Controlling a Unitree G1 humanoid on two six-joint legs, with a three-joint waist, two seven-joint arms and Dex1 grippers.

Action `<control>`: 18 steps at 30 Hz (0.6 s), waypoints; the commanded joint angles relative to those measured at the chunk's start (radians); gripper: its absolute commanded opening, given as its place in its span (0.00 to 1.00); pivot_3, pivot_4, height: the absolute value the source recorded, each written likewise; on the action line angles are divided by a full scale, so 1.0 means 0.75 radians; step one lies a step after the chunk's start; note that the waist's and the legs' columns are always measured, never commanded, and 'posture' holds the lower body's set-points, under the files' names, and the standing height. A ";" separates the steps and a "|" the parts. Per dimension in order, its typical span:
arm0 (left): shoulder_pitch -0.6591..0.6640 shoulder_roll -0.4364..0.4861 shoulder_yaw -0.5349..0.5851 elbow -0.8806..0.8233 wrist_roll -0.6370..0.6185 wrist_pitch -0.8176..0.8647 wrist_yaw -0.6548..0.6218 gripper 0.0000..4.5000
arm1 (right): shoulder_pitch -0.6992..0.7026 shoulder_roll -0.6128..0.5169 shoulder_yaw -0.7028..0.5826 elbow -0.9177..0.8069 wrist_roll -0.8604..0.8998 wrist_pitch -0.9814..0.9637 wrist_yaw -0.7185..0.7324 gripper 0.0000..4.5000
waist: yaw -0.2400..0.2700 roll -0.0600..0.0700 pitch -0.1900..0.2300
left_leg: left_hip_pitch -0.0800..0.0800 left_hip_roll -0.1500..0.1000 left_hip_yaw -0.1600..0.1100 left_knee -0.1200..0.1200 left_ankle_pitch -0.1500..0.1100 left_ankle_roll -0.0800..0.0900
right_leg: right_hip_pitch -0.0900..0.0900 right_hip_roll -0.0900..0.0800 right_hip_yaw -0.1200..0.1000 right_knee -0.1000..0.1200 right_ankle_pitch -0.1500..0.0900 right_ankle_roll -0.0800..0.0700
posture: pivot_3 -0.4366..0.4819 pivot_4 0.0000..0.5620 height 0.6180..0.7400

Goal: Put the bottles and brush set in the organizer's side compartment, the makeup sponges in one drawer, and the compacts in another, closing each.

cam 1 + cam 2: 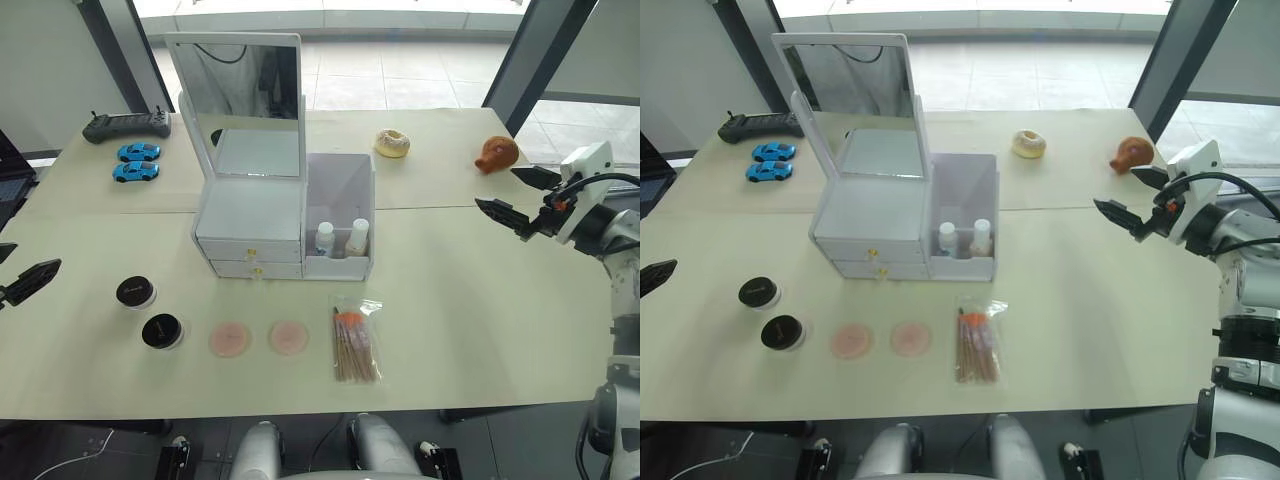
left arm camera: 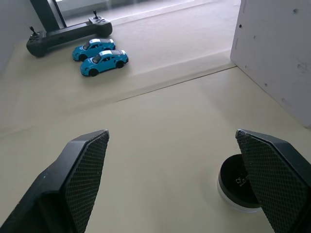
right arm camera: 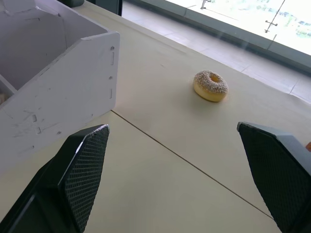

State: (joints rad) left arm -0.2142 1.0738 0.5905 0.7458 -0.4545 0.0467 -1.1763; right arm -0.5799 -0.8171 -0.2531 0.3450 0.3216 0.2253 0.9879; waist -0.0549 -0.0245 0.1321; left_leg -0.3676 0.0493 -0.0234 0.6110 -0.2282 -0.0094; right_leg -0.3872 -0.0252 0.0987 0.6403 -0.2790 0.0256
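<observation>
We're looking at the brush set [image 1: 355,344] lying just in front of the organizer [image 1: 285,215], below its side compartment [image 1: 338,210] where both bottles [image 1: 341,238] already stand, long axis running toward it, nearer our right gripper [image 1: 512,198], which is hanging wide open and empty, like the left gripper [image 1: 18,270].

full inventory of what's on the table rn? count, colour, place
organizer: 1, white, mirror up, table centre, both drawers shut
bottles: 2, white-capped, standing in the side compartment
brush set: 1, clear packet, brown handles, in front of the compartment
sponges: 2, pale pink, front of the organizer
compacts: 2, black, left of the sponges
toy cars: 2, blue, far left
controller: 1, dark grey, behind the cars
donut: 1, yellow, far centre-right
toy: 1, orange-brown, far right
table: 1, beige
left gripper: black, open, by the rear compact
right gripper: black, open, right of the organizer
</observation>
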 commanded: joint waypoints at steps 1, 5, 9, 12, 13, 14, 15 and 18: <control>-0.129 0.029 -0.019 -0.046 -0.057 0.105 -0.031 1.00 | -0.020 -0.036 -0.040 -0.111 0.052 0.053 -0.010 1.00 | 0.003 0.000 0.000 | 0.000 0.000 0.000 0.000 0.000 0.000 | 0.000 0.000 0.000 0.000 0.000 0.000 | 0.48 0.27 1.00; -0.247 -0.009 -0.069 -0.305 -0.144 0.372 0.058 1.00 | -0.019 -0.052 -0.020 -0.290 0.145 0.240 0.014 1.00 | 0.006 -0.001 0.000 | -0.001 0.000 -0.001 0.001 0.000 0.000 | 0.000 0.001 0.000 0.001 0.000 0.001 | 0.48 0.27 1.00; -0.330 0.014 -0.345 -0.637 -0.042 0.498 0.054 1.00 | -0.028 -0.079 0.034 -0.574 0.324 0.570 0.029 1.00 | 0.007 0.000 0.000 | -0.001 0.000 -0.001 0.001 0.000 0.000 | 0.001 0.001 0.000 0.001 0.000 0.001 | 0.48 0.27 1.00; -0.394 0.004 -0.479 -0.854 -0.085 0.641 0.021 1.00 | 0.028 -0.068 0.051 -0.791 0.353 0.632 -0.036 1.00 | 0.006 -0.001 0.000 | -0.001 0.000 -0.001 0.001 0.000 0.000 | 0.001 0.002 0.001 0.001 0.000 0.001 | 0.48 0.27 1.00; -0.411 0.001 -0.512 -0.900 -0.094 0.671 0.010 1.00 | 0.050 -0.061 0.048 -0.846 0.355 0.639 -0.064 1.00 | 0.006 -0.001 0.000 | -0.001 0.000 -0.001 0.001 0.000 0.000 | 0.001 0.002 0.001 0.001 0.000 0.001 | 0.48 0.27 1.00; -0.422 0.005 -0.539 -0.941 -0.117 0.714 -0.019 1.00 | 0.073 -0.059 0.046 -0.893 0.361 0.650 -0.084 1.00 | 0.006 -0.002 0.000 | -0.002 0.000 -0.002 0.001 0.000 0.000 | 0.001 0.002 0.001 0.001 -0.001 0.003 | 0.48 0.27 1.00; -0.424 0.028 -0.588 -1.030 -0.185 0.804 -0.100 1.00 | 0.126 -0.070 0.053 -0.980 0.388 0.656 -0.062 1.00 | 0.006 -0.002 0.000 | -0.002 0.000 -0.002 0.001 0.000 0.000 | 0.001 0.002 0.001 0.001 -0.003 0.007 | 0.48 0.27 1.00; -0.461 0.029 -0.679 -1.203 -0.345 1.023 -0.206 1.00 | 0.253 -0.082 0.051 -1.155 0.492 0.726 -0.044 1.00 | 0.008 -0.002 0.000 | -0.002 0.000 -0.002 0.001 0.000 0.000 | 0.001 0.002 0.001 0.001 -0.006 0.012 | 0.48 0.27 1.00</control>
State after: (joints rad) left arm -0.5312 1.0849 0.0973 -0.0750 -0.6355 0.7302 -1.2882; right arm -0.4040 -0.8647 -0.1986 -0.4325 0.6342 0.7394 0.9526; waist -0.0492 -0.0256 0.1321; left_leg -0.3692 0.0491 -0.0248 0.6118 -0.2282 -0.0094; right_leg -0.3866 -0.0236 0.0996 0.6409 -0.2838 0.0347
